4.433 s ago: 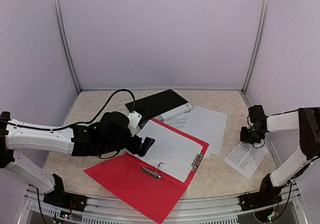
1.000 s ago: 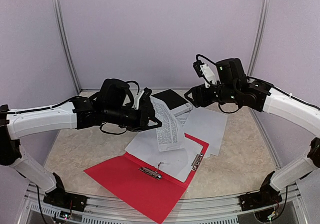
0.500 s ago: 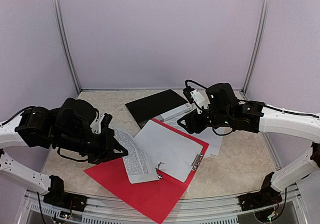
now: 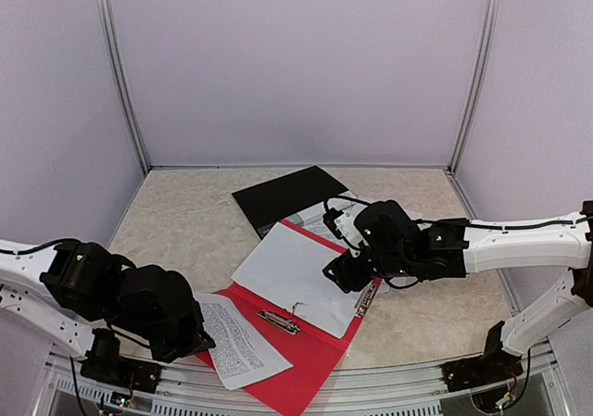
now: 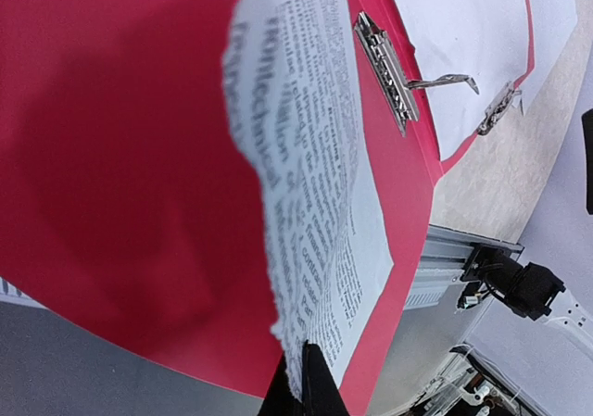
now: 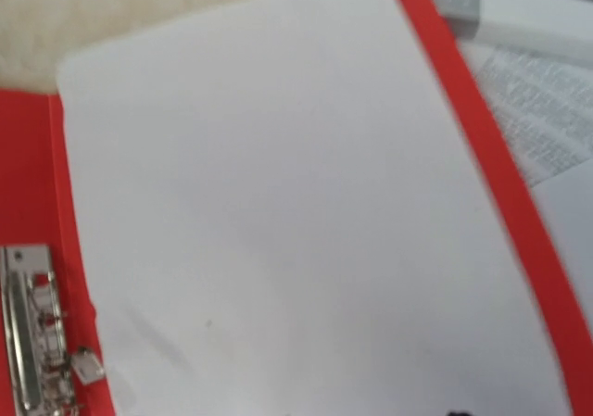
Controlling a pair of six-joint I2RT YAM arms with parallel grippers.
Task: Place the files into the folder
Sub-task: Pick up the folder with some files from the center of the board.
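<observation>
By folder [image 5: 120, 175], left hand [image 5: 298, 390] raised, pinching sheet [image 5: 320, 203]

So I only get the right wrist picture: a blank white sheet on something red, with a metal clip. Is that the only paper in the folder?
Observer: No. From above, a printed sheet lies on the red folder, on its near flap.
Visitor: Is anything holding it?
Observer: Yes, the left wrist view shows the left hand shut on its edge.
Visitor: And where is my camera's hand?
Observer: The right hand hangs over the blank sheet, toward its right side. Whether it touches, I cannot tell.
</observation>
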